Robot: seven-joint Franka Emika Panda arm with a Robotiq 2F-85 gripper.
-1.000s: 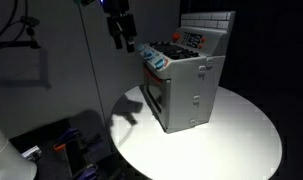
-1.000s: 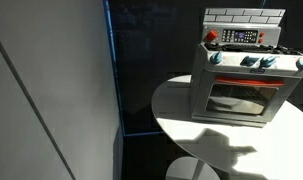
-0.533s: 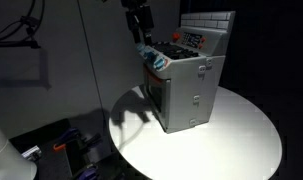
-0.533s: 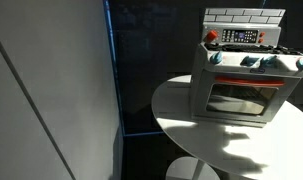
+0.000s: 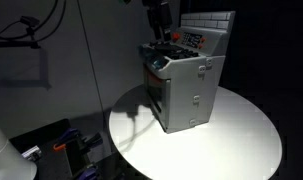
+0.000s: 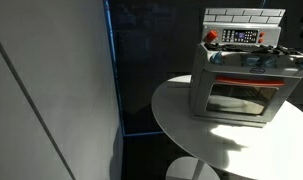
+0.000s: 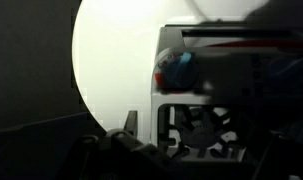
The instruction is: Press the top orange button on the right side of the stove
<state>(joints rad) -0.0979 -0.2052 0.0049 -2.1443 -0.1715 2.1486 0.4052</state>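
Note:
The small grey toy stove (image 5: 191, 85) stands on a round white table (image 5: 241, 140), and shows in both exterior views (image 6: 241, 85). Its white tiled back panel (image 5: 206, 22) carries a dark control strip with red-orange buttons (image 6: 212, 36). My gripper (image 5: 162, 28) hangs just above the front of the cooktop, fingers pointing down, apparently open and empty. It is only partly in view in the exterior view that faces the oven door. In the wrist view I see a teal-white knob (image 7: 176, 68), a dark burner grate (image 7: 196, 125) and one finger tip (image 7: 131, 121).
The table edge (image 6: 176, 125) drops off to a dark floor. A grey wall panel (image 6: 51, 90) stands beside the table. Cables and equipment lie on the floor (image 5: 71, 145). The arm's shadow falls on the table (image 5: 136, 105).
My gripper has moved sideways from beside the stove to above its cooktop. Its shadow has followed across the table and now darkens the stove top.

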